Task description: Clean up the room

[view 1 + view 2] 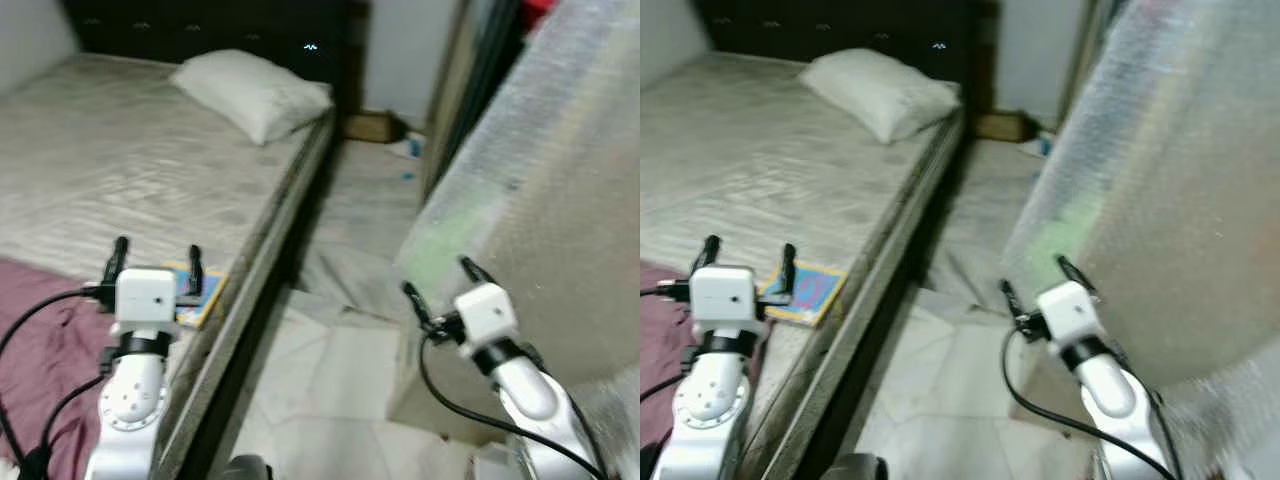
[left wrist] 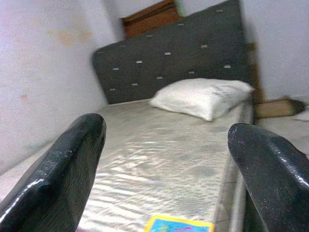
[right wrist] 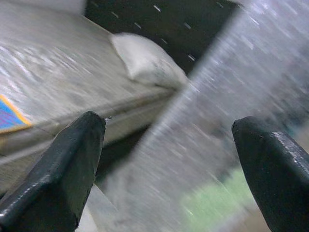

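We are looking down at a bed point(image 1: 120, 160) that is taking up the left side of the room, with a dark headboard point(image 2: 183, 53) at its far end. A maroon blanket point(image 1: 45, 340) is lying at the bed's near left corner. Our left gripper point(image 1: 157, 262) is hovering over the bed's near right edge with its fingers point(image 2: 63, 169) spread wide and holding nothing. Just beyond it, a book point(image 1: 805, 292) with a yellow border and a blue cover is lying flat near that right edge, touching nothing else that we can see; in the left wrist view its top edge is peeking up between the fingers. A white pillow point(image 1: 255, 92) is resting at the bed's far right corner, against the headboard.

Right of the bed, a pale floor point(image 1: 330, 370) is running back along the bed's side to a cardboard box point(image 1: 367, 126) by the far wall, with a few small, blurred bits beside it.

Our right gripper point(image 1: 436, 280) is hanging over the floor, also wide open and empty, just in front of a big thing wrapped in bubble wrap point(image 1: 540, 200) that is standing at the right. A green patch is showing through the wrap near the fingers.
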You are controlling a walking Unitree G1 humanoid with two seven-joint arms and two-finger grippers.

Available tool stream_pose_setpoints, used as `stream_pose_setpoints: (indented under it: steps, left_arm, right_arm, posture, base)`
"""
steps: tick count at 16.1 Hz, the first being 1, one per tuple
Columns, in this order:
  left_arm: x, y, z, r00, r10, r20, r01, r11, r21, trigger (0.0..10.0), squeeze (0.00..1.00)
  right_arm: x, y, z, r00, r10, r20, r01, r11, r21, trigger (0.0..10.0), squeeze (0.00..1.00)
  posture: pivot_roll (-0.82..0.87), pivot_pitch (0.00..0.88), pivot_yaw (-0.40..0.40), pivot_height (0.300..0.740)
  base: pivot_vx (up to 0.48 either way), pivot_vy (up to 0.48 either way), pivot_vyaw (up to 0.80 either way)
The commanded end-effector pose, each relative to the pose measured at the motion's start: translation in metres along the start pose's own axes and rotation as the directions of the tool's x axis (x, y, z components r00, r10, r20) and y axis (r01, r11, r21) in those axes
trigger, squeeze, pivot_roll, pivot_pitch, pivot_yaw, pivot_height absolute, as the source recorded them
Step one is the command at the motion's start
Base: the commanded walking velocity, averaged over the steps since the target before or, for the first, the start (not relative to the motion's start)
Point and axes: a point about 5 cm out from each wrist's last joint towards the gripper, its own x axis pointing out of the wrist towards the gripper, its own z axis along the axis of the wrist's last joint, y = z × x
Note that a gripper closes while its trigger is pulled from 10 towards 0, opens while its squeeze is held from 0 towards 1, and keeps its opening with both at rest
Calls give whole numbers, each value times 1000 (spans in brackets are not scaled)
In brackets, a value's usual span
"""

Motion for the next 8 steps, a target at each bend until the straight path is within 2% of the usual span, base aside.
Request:
stream_pose_setpoints:
  steps: [1,5,8]
  left_arm:
    - [1,-2,0,1000,-11,3,11,1000,1,10000,0]
    - [2,-3,0,1000,-13,5,13,1000,-1,10000,0]
    - [5,-3,2,1000,-8,13,8,1000,-2,10000,0]
  right_arm:
    - [-1,-2,-4,1000,3,-12,-3,1000,4,10000,0]
    - [3,-1,-5,1000,14,6,-14,1000,7,10000,0]
    - [18,2,4,999,12,44,-12,1000,15,10000,0]
  posture:
    - [-30,0,-9,740]
    - [-30,0,-9,740]
    - [-31,0,-4,740]
  base:
    - [0,0,800]
    - [0,0,800]
    - [0,0,800]
